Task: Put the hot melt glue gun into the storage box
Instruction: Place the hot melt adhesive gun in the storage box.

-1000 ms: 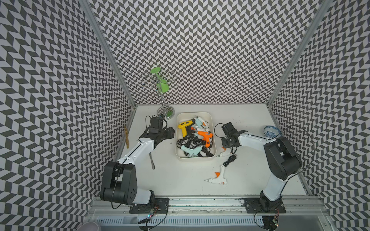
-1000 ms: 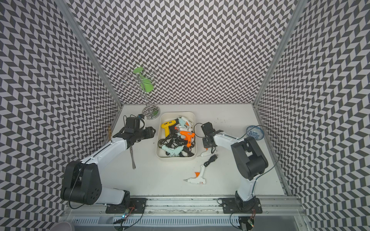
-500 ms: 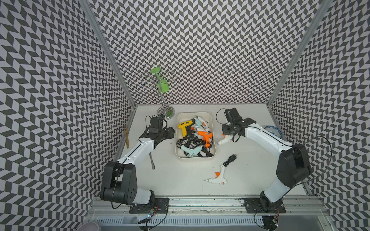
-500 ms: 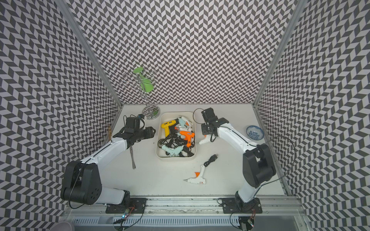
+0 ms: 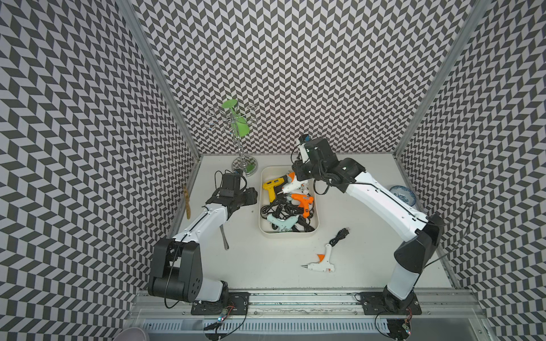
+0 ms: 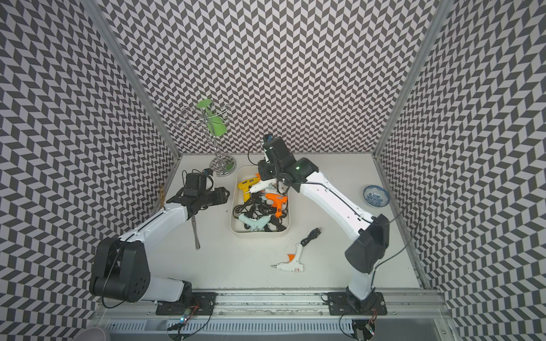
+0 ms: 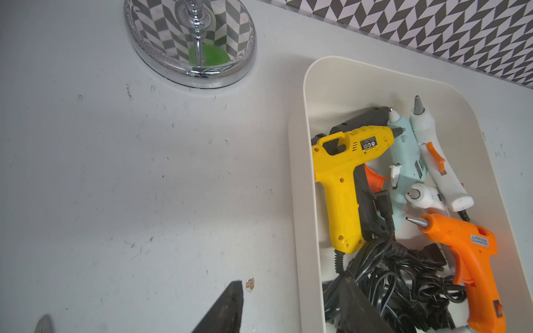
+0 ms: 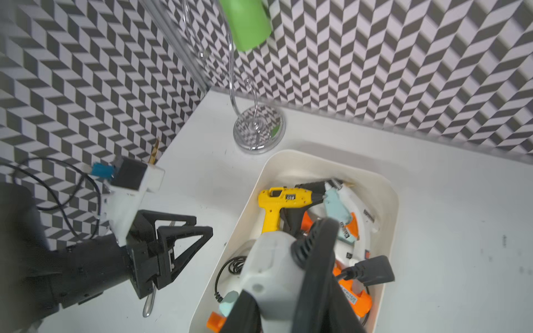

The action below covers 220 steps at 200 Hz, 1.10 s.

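1. Over the last second the right arm has swung up from the table at the right side of the storage box to its far end. The left arm has not shifted.
2. The right gripper is closed on a white glue gun, its jaws pinching the body. The right wrist view shows a dark finger pressed against the pale shell.
3. That glue gun hangs over the far part of the storage box, nozzle toward the left arm's side. Whether it touches the pile below cannot be told.
4. Under and around it, the box already holds a yellow glue gun, an orange glue gun, a pale blue glue gun and a tangle of black cords, so little of the floor shows.
5. The left gripper hangs just beside the box's left wall, jaws spread with nothing between them.
6. A second white glue gun lies on the table in front of the box, well apart from both grippers, with its plug near the box's front right corner.
7. A chrome stand carrying a green cup stands just behind the box's far left corner, a metal utensil lies under the left arm, and a blue bowl sits by the right wall.
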### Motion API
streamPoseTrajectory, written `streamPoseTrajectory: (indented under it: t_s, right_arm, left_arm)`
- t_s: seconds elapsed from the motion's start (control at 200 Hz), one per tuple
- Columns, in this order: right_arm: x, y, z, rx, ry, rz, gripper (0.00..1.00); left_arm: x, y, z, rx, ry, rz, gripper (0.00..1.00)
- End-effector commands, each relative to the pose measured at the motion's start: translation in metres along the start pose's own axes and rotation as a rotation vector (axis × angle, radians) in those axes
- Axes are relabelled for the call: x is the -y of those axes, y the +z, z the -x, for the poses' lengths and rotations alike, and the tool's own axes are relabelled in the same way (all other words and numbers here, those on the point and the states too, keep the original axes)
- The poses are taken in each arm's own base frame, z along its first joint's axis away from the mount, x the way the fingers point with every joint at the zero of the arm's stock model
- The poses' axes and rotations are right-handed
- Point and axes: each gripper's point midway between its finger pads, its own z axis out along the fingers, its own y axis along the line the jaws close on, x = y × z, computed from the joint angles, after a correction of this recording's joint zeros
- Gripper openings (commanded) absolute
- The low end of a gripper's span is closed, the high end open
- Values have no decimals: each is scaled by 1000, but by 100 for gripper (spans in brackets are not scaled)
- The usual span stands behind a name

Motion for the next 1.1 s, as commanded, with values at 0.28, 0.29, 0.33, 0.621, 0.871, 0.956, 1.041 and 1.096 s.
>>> streamPoseTrajectory:
  t_s: [0.28, 0.29, 0.33, 0.621, 0.871, 0.956, 1.041, 1.096]
  right_arm:
    - [24, 40, -138, -249, 217, -122, 4]
    - [25, 39, -141, -250, 223, -125, 4]
    - [28, 40, -152, -263, 234, -126, 4]
    - [50, 80, -207, -316, 309, -191, 14]
    - [42, 53, -161, -234, 248, -190, 70]
    - [43, 35, -140, -196, 214, -205, 79]
    - [46, 22, -129, -186, 188, -228, 82]
    - [52, 14, -127, -184, 184, -258, 81]
  left_arm:
    - [4, 1, 1, 1, 10, -12, 58]
    - [4, 1, 1, 2, 10, -12, 58]
    - [5, 2, 1, 2, 10, -16, 58]
    - [6, 3, 0, -7, 9, -21, 57]
    - [4, 1, -1, -2, 17, -7, 58]
    - [5, 2, -1, -3, 18, -8, 58]
    - [6, 2, 1, 1, 17, -13, 58]
    - [7, 2, 1, 0, 14, -16, 57]
